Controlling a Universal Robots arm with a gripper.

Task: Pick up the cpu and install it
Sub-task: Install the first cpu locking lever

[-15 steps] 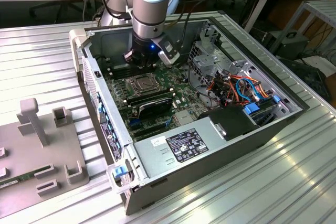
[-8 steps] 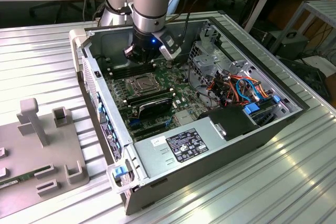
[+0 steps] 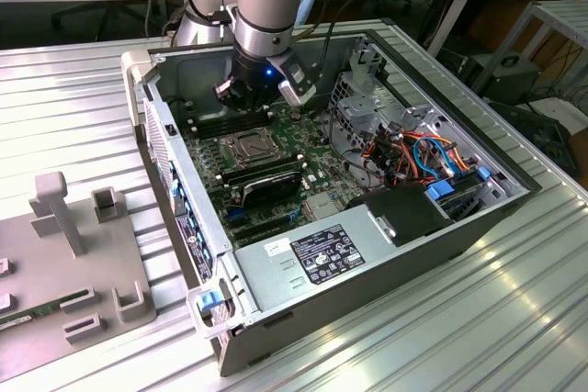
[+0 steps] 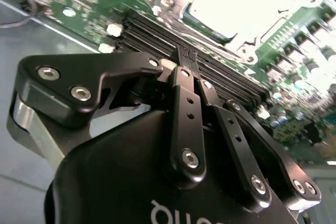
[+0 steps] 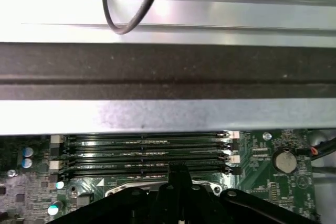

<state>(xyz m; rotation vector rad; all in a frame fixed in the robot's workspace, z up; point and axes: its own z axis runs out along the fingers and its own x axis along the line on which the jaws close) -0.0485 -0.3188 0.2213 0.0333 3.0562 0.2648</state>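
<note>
You've got the open PC case (image 3: pixel 358 254) lying on the ribbed table (image 3: pixel 73 98), arm reaching down into it near the back wall. Motherboard (image 3: pixel 276 149) is exposed, with the power supply (image 3: pixel 322 254) along the near edge and the cable bundle (image 3: pixel 418 158) on the exterior view's right, so free room is mostly straight up. The socket (image 3: pixel 246 145) sits just in front of the tool, and the cpu (image 4: pixel 231 3) looks already seated: second wrist view shows a bright metal square inside the frame. I'd call the placing done; can't tell whether the retention frame is latched. The tool (image 4: pixel 185 59) hangs over the memory slots (image 5: pixel 142 153), between the socket and the case wall, fingers pressed together with nothing between them. Tight spot: case wall (image 5: pixel 157 72) close on one side, slot latches below, so little side clearance.
</note>
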